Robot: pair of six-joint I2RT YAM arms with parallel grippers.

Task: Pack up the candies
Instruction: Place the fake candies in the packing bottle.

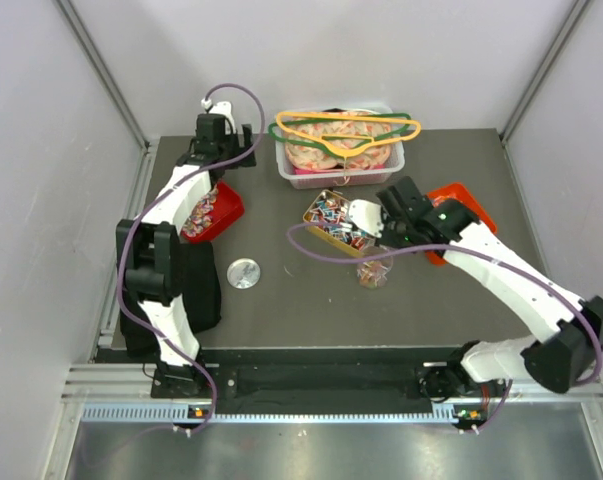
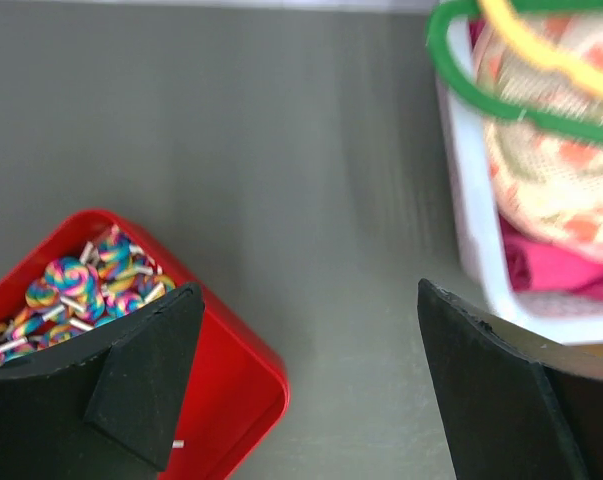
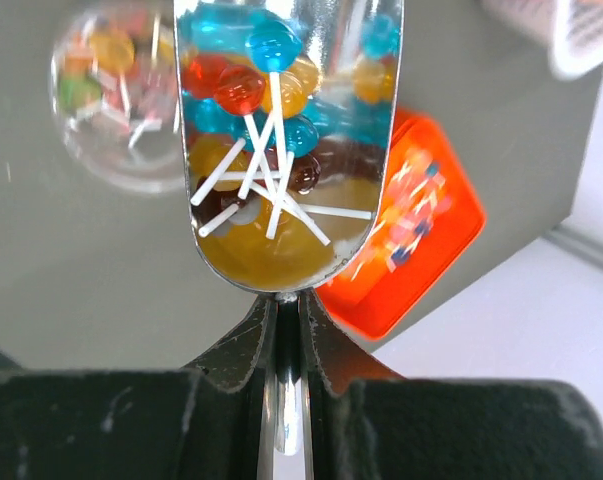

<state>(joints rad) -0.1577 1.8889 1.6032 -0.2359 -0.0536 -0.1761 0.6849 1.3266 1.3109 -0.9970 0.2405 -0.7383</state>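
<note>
Now | shiny curved metal scoop (image 3: pixel 326 50) | heaped glossy round candies (image 3: pixel 243 88), translucent

A clear plastic bin (image 1: pixel 398 160) stands at the far edge of the dark grey table (image 1: pixel 301 300). It holds a cream cloth with orange patches (image 2: pixel 556 185) on top of something pink (image 2: pixel 566 268). A green hanger (image 2: pixel 481 97) and a yellow hanger (image 2: pixel 551 52) lie across the bin's rim. Nearer on the table, well apart from the bin, lies a round silver disc (image 1: pixel 244 273), possibly a lid.
</note>
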